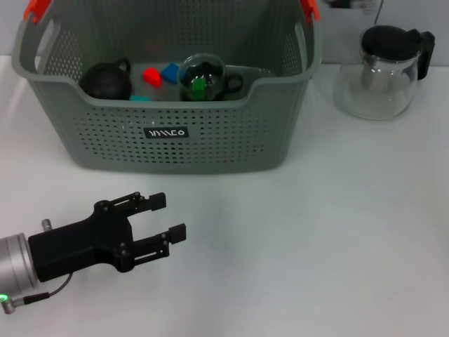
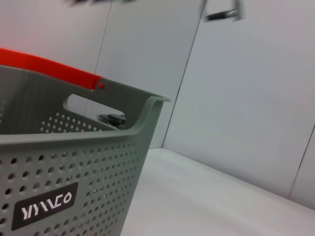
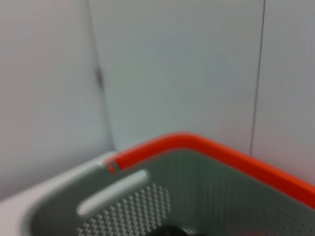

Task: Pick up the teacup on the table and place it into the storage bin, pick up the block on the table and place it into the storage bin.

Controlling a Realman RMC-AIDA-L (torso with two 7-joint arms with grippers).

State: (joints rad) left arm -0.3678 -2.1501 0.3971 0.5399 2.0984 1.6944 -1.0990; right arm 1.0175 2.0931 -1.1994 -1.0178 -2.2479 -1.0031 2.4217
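Counting for you: one bin (image 1: 175, 151) | inside: one dark teacup (image 1: 106, 81), one glass cup (image 1: 203, 78), several blocks (image 1: 152, 76) | one jug (image 1: 382, 74); left gripper (image 1: 167, 219) open, empty; right gripper unseen

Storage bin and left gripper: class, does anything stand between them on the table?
Nothing visible does. The left gripper, fingers open, hovers over bare table in front of the storage bin.

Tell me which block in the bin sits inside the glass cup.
The green block. It shows through the glass teacup in the storage bin, while the red block and blue block lie loose to the left of it.
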